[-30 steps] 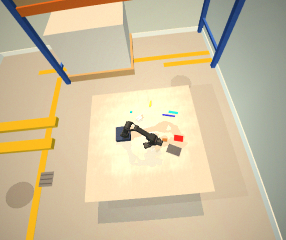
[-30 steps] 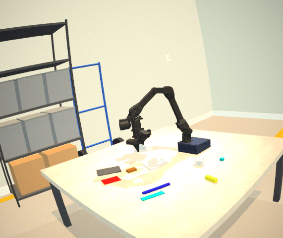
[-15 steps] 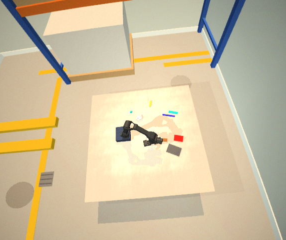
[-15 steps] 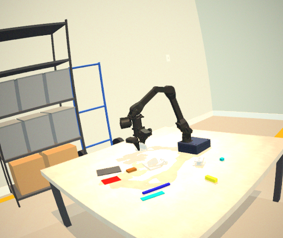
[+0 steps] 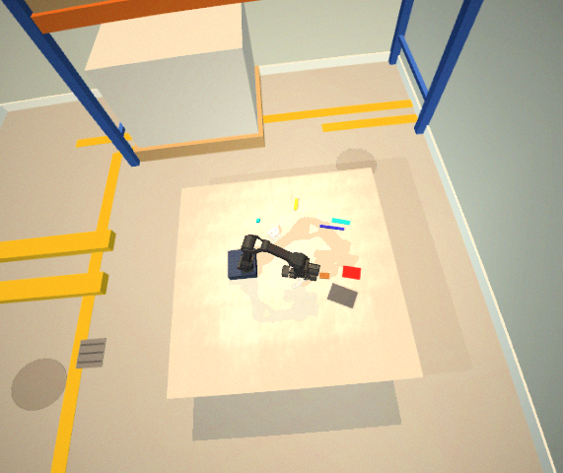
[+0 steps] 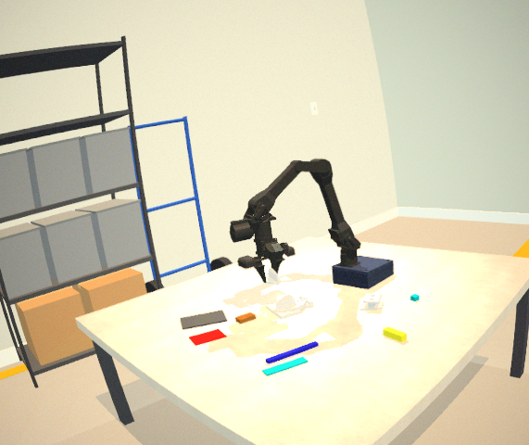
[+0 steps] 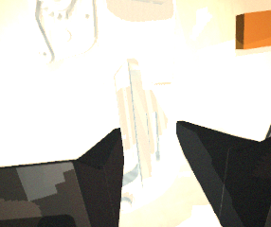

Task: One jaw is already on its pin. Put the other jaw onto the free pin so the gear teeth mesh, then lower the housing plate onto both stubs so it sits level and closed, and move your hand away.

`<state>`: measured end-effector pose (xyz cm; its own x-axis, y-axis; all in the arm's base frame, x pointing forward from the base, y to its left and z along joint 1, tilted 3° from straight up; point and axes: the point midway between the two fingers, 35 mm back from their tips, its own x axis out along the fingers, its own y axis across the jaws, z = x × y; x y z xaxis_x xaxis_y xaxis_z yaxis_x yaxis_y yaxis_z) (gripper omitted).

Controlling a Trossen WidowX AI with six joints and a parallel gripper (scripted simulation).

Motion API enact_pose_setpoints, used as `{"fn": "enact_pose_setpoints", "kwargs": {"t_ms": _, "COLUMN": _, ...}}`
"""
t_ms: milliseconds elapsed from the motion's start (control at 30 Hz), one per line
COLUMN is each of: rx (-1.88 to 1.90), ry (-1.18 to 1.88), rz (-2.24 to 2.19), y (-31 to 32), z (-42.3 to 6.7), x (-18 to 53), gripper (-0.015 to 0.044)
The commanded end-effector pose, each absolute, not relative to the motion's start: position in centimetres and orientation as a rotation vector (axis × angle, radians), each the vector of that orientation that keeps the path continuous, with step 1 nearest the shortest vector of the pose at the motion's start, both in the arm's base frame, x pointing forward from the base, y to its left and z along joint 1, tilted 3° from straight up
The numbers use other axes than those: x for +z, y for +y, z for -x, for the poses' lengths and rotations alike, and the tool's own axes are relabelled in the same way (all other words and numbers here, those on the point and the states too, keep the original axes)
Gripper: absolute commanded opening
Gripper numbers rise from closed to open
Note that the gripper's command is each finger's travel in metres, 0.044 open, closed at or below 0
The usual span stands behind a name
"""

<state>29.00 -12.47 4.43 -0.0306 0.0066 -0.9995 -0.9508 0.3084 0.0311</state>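
Desk [image 5: 291, 356] [image 6: 427, 345]: one, pale mottled top, straight edges, dark square legs.

Arm [image 5: 277, 250] [image 6: 280, 185]: one, matte black, jointed. It rises from its base, bends over at a high elbow and slopes down, with the wrist pointing to the desk.

Base block [image 5: 233, 264] [image 6: 364, 275]: one, dark blue, box-shaped.

Pincer [image 5: 308, 271] [image 6: 269, 278] [image 7: 149, 125]: one, black, tapered fingers pointing down, partly apart and closed on a white piece [image 6: 271, 275] [image 7: 137, 118]. The piece is thin, smooth and ridged, upright above the desk; glare washes out its outline.

Housing assembly [image 6: 289, 306]: one, white, a flat bottom with raised rounded parts, on the desk near the pincer and apart from the held piece. Its pins and any meshing teeth are too washed out to tell.

Grey plate [image 5: 342, 296] [image 6: 203, 319]: one, flat rectangle.

Red plate [image 5: 351, 272] [image 6: 207, 336]: one, flat, beside the grey.

Blue bar [image 5: 331, 227] [image 6: 292, 351]: one, long, slim.

Cyan strip [image 5: 341, 221] [image 6: 284, 366]: one, flat, beside the bar.

Small white part [image 5: 274, 232] [image 6: 371, 301]: one, between base block and yellow block.

Yellow block [image 5: 296, 204] [image 6: 395, 334]: one, oblong.

Orange block [image 5: 323, 275] [image 6: 245, 318] [image 7: 263, 29]: one, oblong, near both plates.

Cyan cube [image 5: 257, 220] [image 6: 414, 297]: one, tiny.
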Motion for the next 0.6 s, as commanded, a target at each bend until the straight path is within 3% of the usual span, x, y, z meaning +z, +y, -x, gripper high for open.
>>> {"fn": "enact_pose_setpoints", "kwargs": {"t_ms": 0, "rx": 0.913, "ry": 1.395, "rz": 0.879, "y": -11.4, "z": -29.1, "x": 4.5, "gripper": 0.0134}}
{"fn": "enact_pose_setpoints", "kwargs": {"t_ms": 567, "rx": 0.596, "ry": 1.510, "rz": 0.564, "y": -7.6, "z": -29.0, "x": 4.6, "gripper": 0.0134}}
